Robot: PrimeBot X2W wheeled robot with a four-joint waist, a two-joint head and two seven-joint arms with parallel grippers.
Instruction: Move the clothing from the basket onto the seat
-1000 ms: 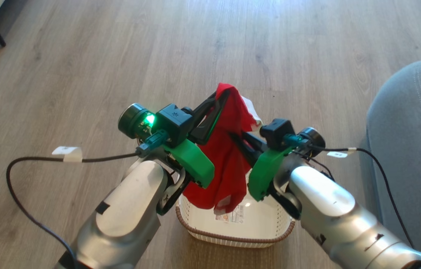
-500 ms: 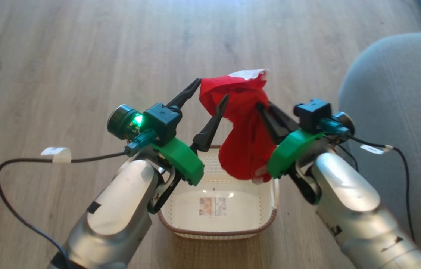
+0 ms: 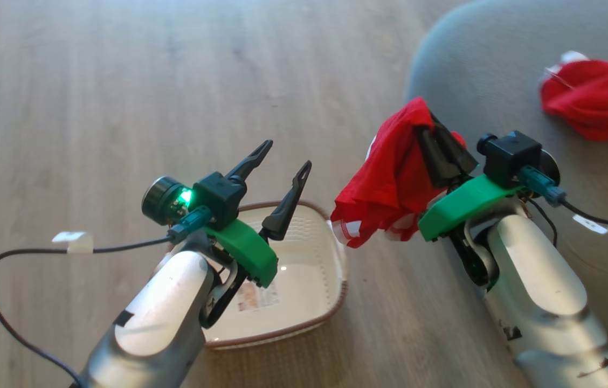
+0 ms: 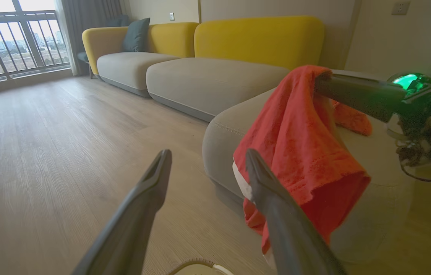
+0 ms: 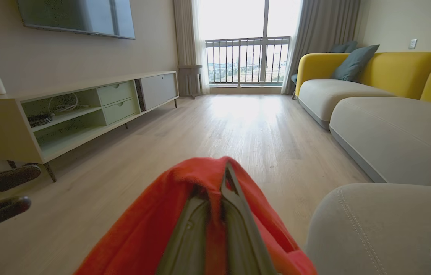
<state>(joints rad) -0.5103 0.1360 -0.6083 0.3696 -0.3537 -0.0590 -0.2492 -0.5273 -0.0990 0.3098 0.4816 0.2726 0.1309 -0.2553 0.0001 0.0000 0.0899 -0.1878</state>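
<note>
Your left hand [image 3: 289, 153] let go (spread wide, empty); your right hand [image 3: 427, 125], pinching the garment [image 3: 390, 183], has swung it from the basket [image 3: 343, 280] toward the seat [image 3: 476, 64].

Ahead of the right gripper [image 5: 221, 179] I see a pale wood floor [image 5: 238, 126] running to a tall window [image 5: 248, 38] with a railing. Daylight pours in and glares off the boards, and curtains [image 5: 322, 26] hang at both sides. To that gripper's left a low cabinet [image 5: 66, 114] with open shelves and two green drawers stands on thin legs against a cream wall [image 5: 154, 53], with a dark screen [image 5: 78, 17] mounted above. To its right runs a sofa [image 5: 372, 72] with yellow backs and teal pillows [image 5: 353, 61]. Ahead of the left gripper [image 4: 208, 152] I get the same sofa, a socket [image 4: 401, 7] above it.
</note>
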